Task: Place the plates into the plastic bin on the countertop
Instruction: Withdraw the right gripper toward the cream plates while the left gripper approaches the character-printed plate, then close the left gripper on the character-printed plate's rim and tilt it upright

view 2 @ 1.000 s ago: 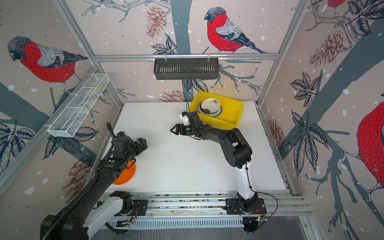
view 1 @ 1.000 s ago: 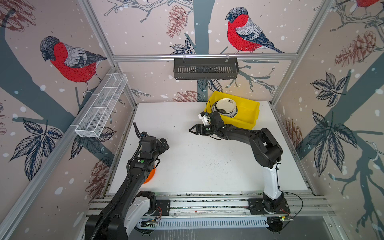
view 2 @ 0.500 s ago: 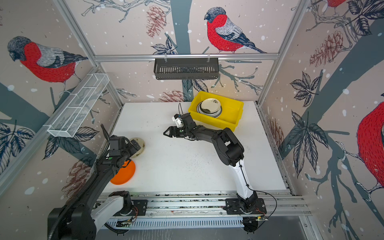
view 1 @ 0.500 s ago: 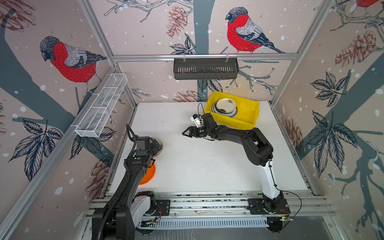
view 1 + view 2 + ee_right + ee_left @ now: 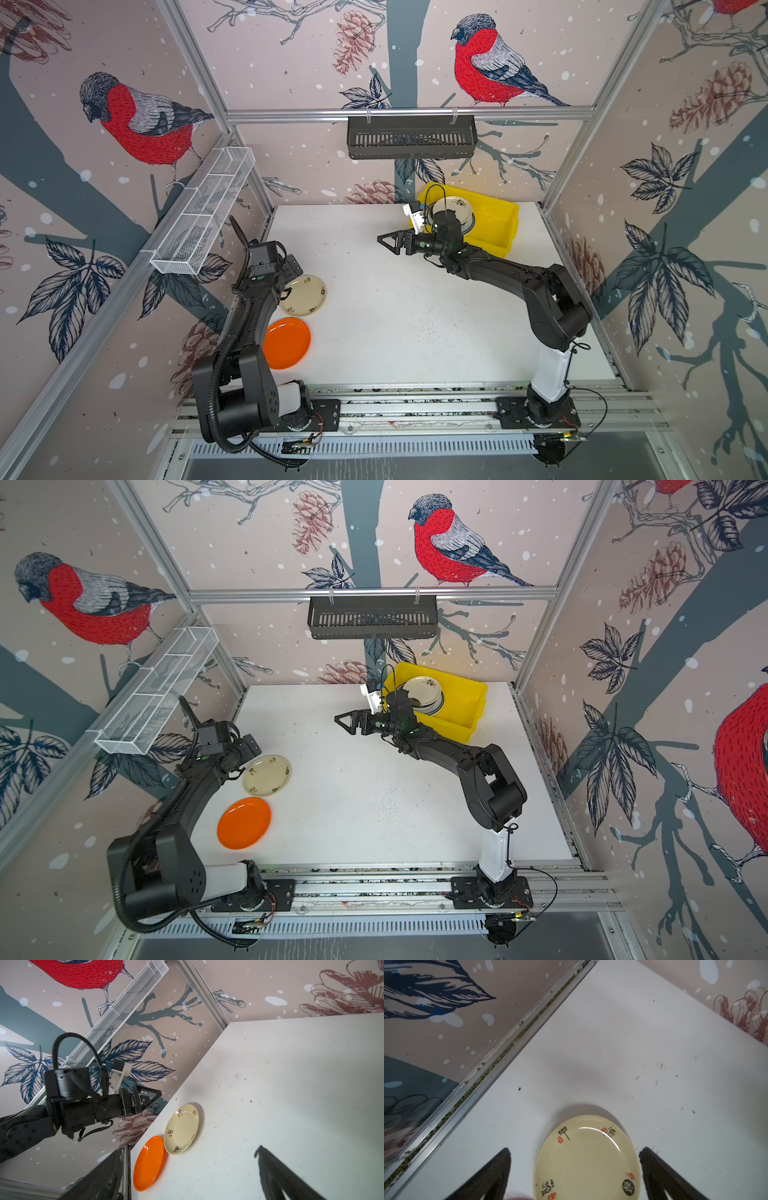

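Left gripper (image 5: 576,1148) spread wide, fingers above and behind cream plate (image 5: 303,295) on countertop (image 5: 415,311), left-centre in both top views. Orange plate (image 5: 287,343) just below it. Right gripper (image 5: 392,244) released, empty, upper centre, beside yellow bin (image 5: 498,232) with stacked plates (image 5: 455,210) inside

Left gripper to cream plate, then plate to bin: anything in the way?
First leg: nothing; the left gripper, jaws open, is still above the cream plate. Second leg: the countertop is bare, but the right gripper, open, hangs over the direct line just short of the bin.
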You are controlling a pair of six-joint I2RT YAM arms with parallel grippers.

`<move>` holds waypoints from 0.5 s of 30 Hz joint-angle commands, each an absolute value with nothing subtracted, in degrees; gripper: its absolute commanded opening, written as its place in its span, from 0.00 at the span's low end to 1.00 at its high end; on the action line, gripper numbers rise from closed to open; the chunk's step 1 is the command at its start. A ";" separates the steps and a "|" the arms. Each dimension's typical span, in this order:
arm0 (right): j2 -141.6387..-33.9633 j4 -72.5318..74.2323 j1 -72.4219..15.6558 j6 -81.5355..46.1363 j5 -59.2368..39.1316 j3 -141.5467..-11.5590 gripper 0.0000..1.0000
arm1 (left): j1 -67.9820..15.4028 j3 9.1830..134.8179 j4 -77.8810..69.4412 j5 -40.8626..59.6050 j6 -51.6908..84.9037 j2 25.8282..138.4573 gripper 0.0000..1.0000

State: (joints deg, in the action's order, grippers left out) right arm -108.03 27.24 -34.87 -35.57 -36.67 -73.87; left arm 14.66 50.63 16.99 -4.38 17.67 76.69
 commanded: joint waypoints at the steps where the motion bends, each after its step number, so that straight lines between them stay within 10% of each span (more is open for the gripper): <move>1: -106.21 32.83 -33.94 -35.39 -37.03 -71.10 1.00 | 16.55 52.11 23.11 2.82 8.22 79.32 0.91; 15: -102.35 32.78 -31.69 -34.76 -39.70 -67.84 1.00 | 16.78 55.46 26.56 5.30 4.49 91.89 0.77</move>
